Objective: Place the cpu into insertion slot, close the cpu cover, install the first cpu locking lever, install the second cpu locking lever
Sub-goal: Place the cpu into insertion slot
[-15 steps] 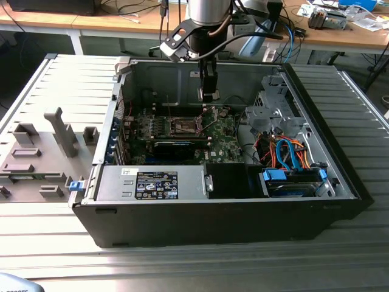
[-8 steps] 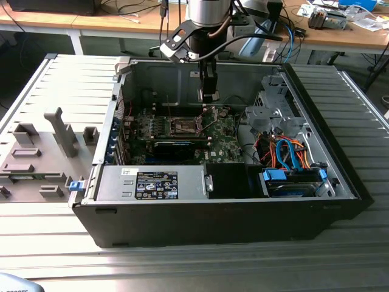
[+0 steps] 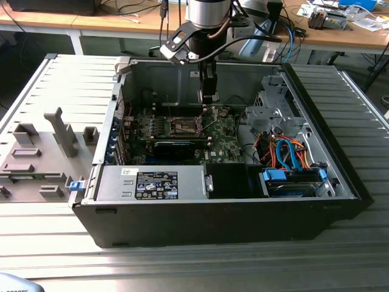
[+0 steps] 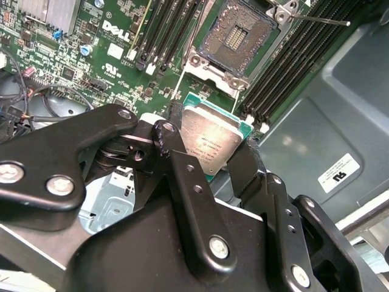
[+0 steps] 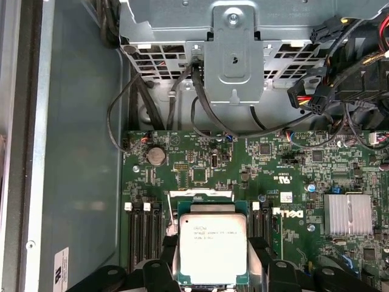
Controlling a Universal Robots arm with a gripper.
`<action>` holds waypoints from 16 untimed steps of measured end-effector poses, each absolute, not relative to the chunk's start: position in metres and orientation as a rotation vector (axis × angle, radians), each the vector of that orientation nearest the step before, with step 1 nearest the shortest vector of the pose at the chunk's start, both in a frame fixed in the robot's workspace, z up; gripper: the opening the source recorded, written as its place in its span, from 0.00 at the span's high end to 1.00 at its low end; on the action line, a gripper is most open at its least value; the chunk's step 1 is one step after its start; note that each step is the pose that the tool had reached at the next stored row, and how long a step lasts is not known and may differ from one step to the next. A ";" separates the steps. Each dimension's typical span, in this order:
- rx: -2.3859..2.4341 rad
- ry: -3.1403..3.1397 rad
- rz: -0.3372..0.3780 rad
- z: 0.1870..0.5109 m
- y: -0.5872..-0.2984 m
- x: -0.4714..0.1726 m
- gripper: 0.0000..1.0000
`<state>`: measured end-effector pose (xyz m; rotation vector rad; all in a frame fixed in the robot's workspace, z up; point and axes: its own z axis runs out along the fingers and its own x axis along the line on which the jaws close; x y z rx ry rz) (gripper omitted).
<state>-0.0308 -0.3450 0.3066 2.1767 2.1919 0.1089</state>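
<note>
One square cpu (image 5: 213, 246), silvery top, green rim, tight in the pinch of the gripper (image 5: 214, 264).

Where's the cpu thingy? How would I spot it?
Find the black computer case lying open, then the green motherboard inside. Above it, the gripper pinches the cpu between its black jaws: a small flat square with a silvery top and green edge, unlike the dark empty insertion slot nearby.

The arm (image 3: 206, 12) has a silvery-grey cylindrical wrist with black cables (image 3: 255, 39) looping off it. The gripper (image 3: 209, 100) is matte black: flat linkage bars (image 4: 55, 152), slim fingers (image 4: 182, 176), silver round-headed screws (image 4: 219, 246) at the joints.
</note>
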 end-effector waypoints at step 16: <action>2.177 2.192 0.109 0.302 -0.345 -0.031 0.46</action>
